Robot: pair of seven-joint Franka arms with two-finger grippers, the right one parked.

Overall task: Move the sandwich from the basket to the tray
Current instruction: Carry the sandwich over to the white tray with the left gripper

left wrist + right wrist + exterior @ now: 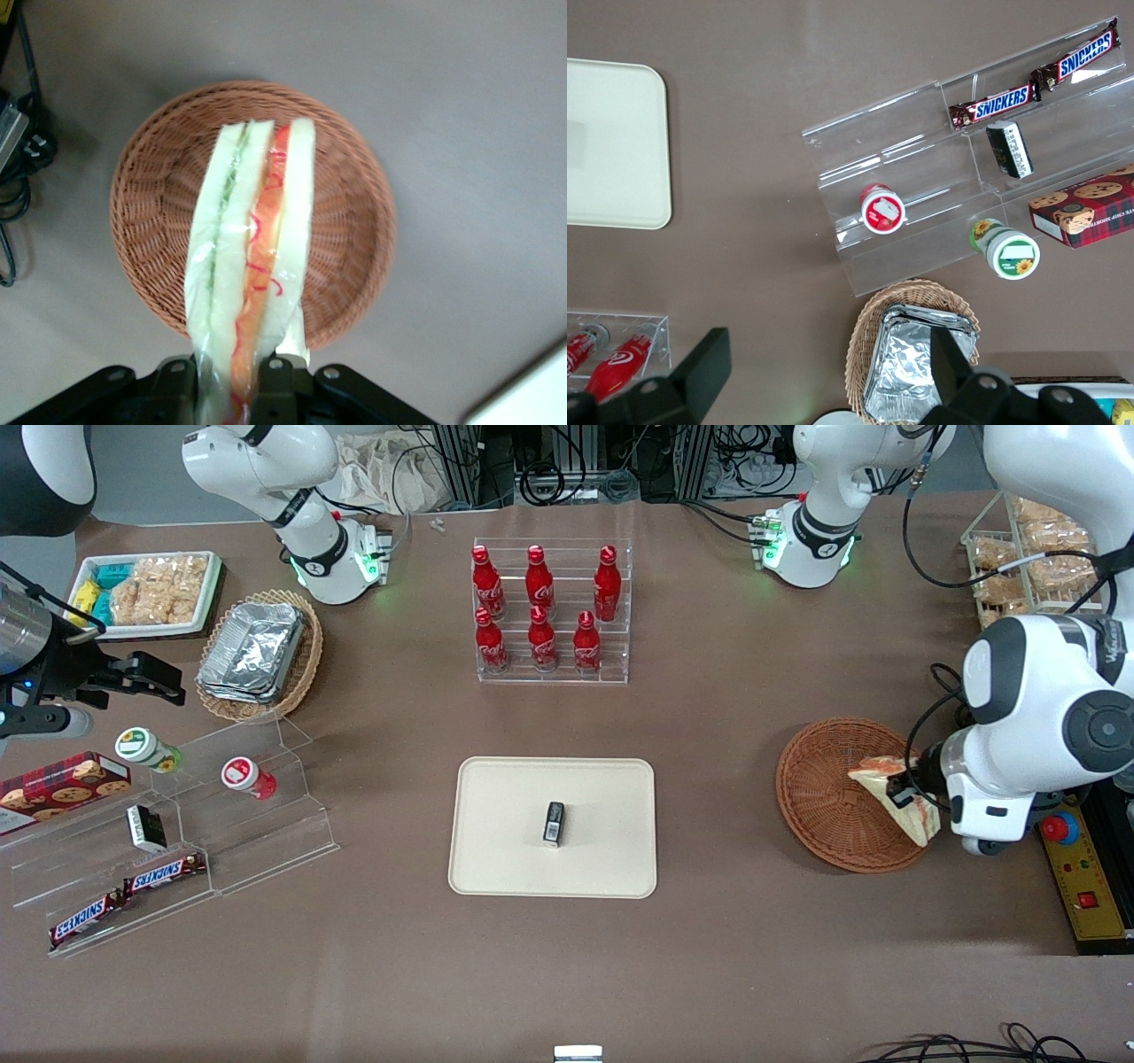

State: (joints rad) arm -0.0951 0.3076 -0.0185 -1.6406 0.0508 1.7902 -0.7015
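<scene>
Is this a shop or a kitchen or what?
Probably a robot lab set up like a snack shop: cola bottles on a clear rack, Snickers bars on a stand, cables. The gripper holds the sandwich above the basket.

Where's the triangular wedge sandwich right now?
The triangular wedge sandwich is pinched in the left arm's claw, lifted above the round reddish-brown wicker basket at the working arm's end of the table.

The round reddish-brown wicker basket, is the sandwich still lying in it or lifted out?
Lifted out. The gripper is shut on the triangular wedge sandwich, holding it above the round reddish-brown wicker basket, whose woven floor shows bare beneath it.
</scene>
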